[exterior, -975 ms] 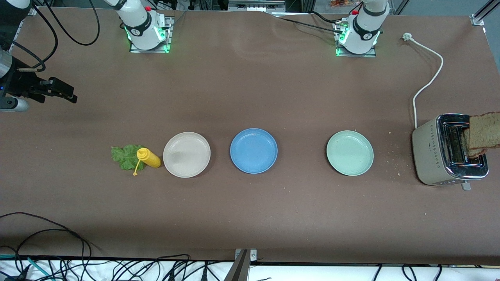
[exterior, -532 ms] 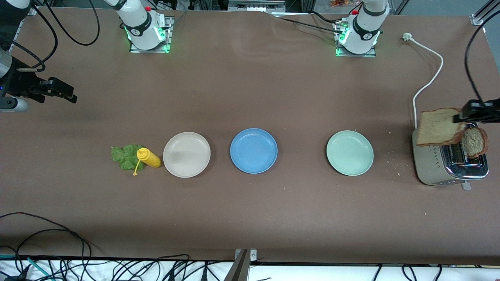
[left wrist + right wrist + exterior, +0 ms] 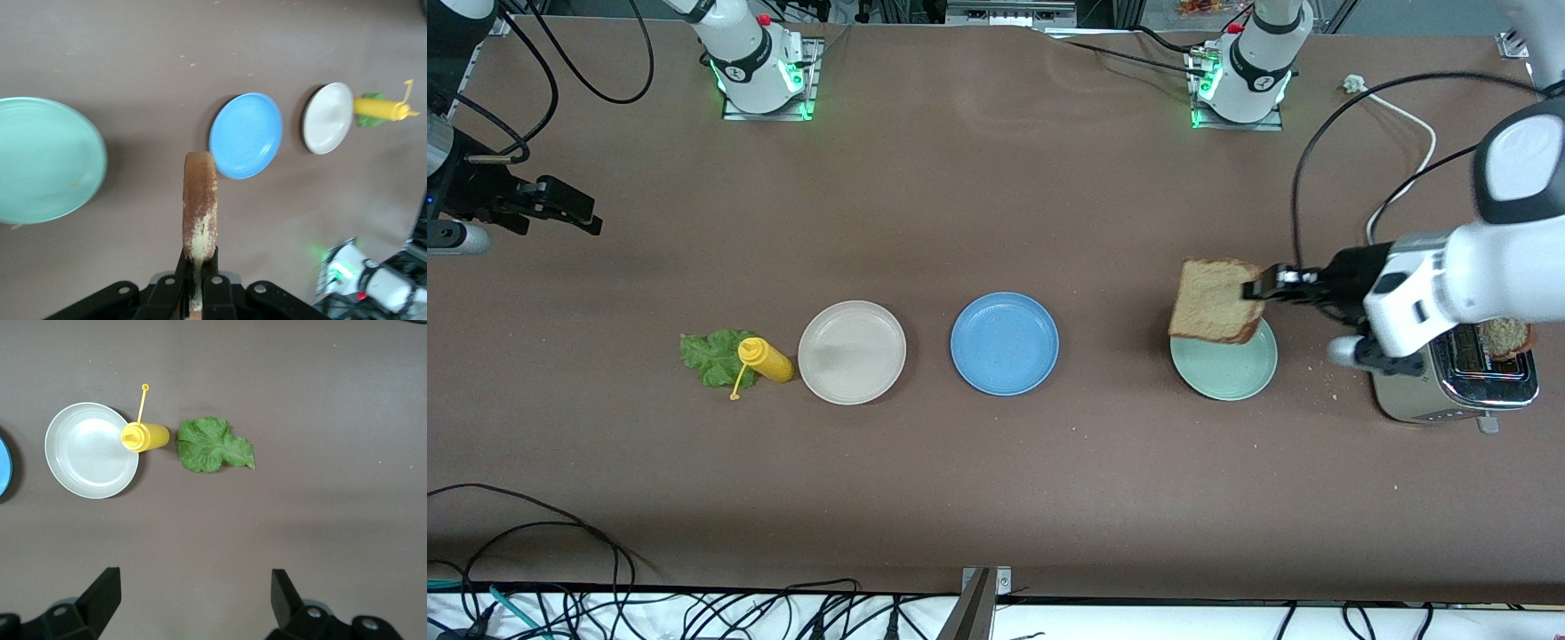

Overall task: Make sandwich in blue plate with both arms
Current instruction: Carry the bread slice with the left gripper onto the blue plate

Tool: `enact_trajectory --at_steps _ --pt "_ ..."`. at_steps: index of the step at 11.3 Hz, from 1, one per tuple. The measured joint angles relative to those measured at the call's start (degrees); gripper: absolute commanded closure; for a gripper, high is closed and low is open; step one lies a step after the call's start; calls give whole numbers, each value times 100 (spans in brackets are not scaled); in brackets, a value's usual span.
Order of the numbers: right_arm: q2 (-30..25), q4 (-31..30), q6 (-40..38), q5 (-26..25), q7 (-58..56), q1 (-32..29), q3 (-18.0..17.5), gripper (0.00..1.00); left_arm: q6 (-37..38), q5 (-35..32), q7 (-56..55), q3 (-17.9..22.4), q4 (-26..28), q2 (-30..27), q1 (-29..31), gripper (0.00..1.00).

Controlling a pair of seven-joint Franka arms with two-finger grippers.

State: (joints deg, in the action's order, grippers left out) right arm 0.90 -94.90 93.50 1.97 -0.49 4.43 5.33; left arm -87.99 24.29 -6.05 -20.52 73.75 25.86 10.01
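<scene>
1. Brown covering is spread over the whole table (image 3: 996, 498), and cables are strewn along the edge nearest the front camera.
2. Three plates are set in a row: a beige plate (image 3: 852, 352) toward the right arm's end, the blue plate (image 3: 1004, 343) in the middle, a green plate (image 3: 1224, 364) toward the left arm's end.
3. A bread slice (image 3: 1215, 300) is pinched by its edge in the left gripper (image 3: 1258, 286) and is carried over the green plate.
4. A toaster (image 3: 1449, 373) is placed at the left arm's end, with a second slice (image 3: 1504, 335) seen in its slot.
5. Lettuce (image 3: 710, 357) is laid on the table, with a yellow bottle (image 3: 767, 360) between it and the beige plate.
6. The right gripper (image 3: 569, 212) is held over bare table at the right arm's end, waiting, its fingers (image 3: 103, 593) spread wide with nothing between them.
7. Nothing is yet laid on the blue plate.
</scene>
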Motion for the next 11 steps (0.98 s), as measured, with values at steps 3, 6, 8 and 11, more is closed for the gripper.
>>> enact_trajectory --at_steps 3,6,8,11 --pt "1 7 -1 0 0 0 0 0 -1253 832 -78 4 182 717 -317 100" --pt "2 13 -2 0 0 1 0 0 -3063 1300 -99 -8 645 1333 -978 100" --pt "3 15 -3 0 0 1 -1 0 -3889 2076 -103 -16 1064 1572 -1456 100" --pt "4 15 -4 0 0 -2 1 0 -4193 2698 34 -76 1579 1603 -1676 100"
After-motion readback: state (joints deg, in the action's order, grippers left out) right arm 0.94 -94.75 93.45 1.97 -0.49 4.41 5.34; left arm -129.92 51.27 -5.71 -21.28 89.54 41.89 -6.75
